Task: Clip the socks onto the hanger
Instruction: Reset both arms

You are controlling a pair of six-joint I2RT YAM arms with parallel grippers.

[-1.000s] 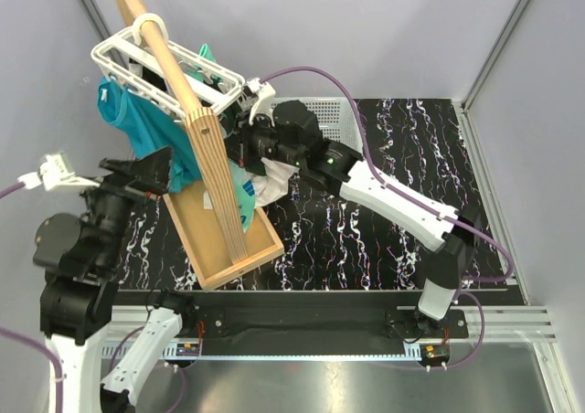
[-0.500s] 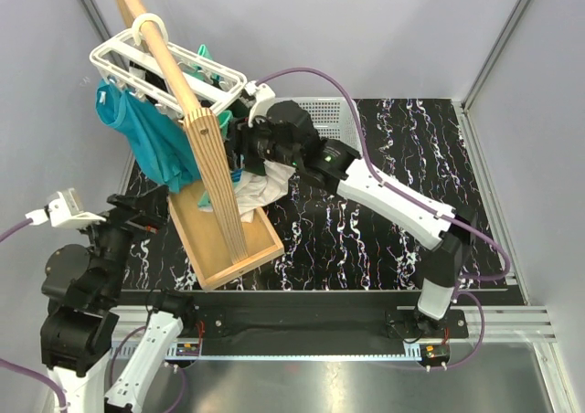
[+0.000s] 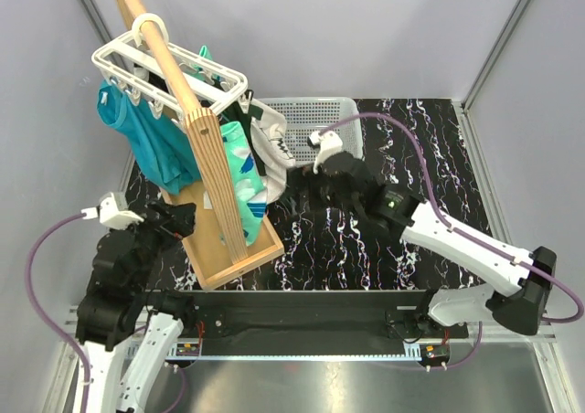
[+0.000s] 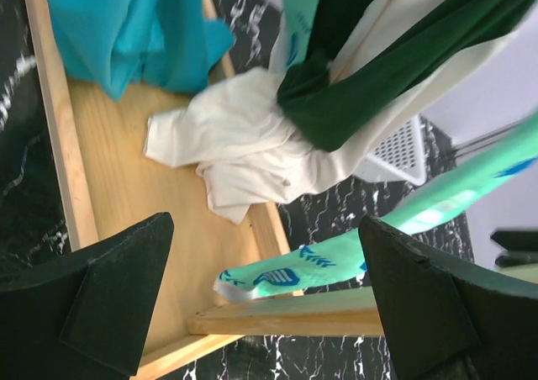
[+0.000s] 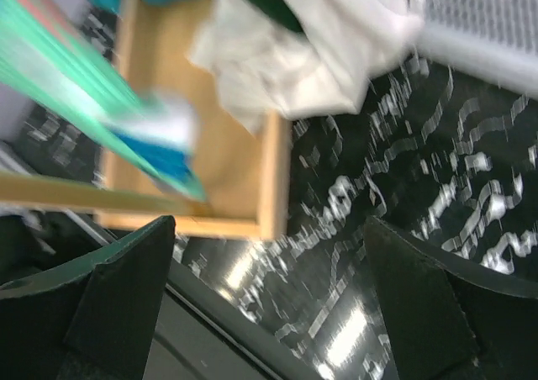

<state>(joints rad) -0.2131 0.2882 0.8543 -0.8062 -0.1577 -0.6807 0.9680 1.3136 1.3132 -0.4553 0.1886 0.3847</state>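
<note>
The white hanger [image 3: 174,70] hangs by its hook on the wooden pole at the back left. A mint green sock [image 3: 242,171] with blue marks dangles from its clips beside the slatted stand; its toe [image 4: 286,275] hangs over the wooden tray. In the blurred right wrist view the same sock [image 5: 109,119] shows at the left. My right gripper [image 3: 303,189] is open and empty, off to the right of the hanging laundry, over the table. Low on the left, my left gripper [image 3: 183,219] is open and empty beside the tray's near left edge.
A teal cloth [image 3: 146,143] and a white and dark green garment [image 3: 274,143] also hang from the hanger. The garment's white end [image 4: 244,153] lies in the wooden tray [image 3: 265,248]. A grey mesh basket [image 3: 315,116] stands behind on the black marbled table [image 3: 411,157].
My right gripper opened, let go at the hanger and drew back to the right. The mint sock now hangs free. The left arm moved lower.
</note>
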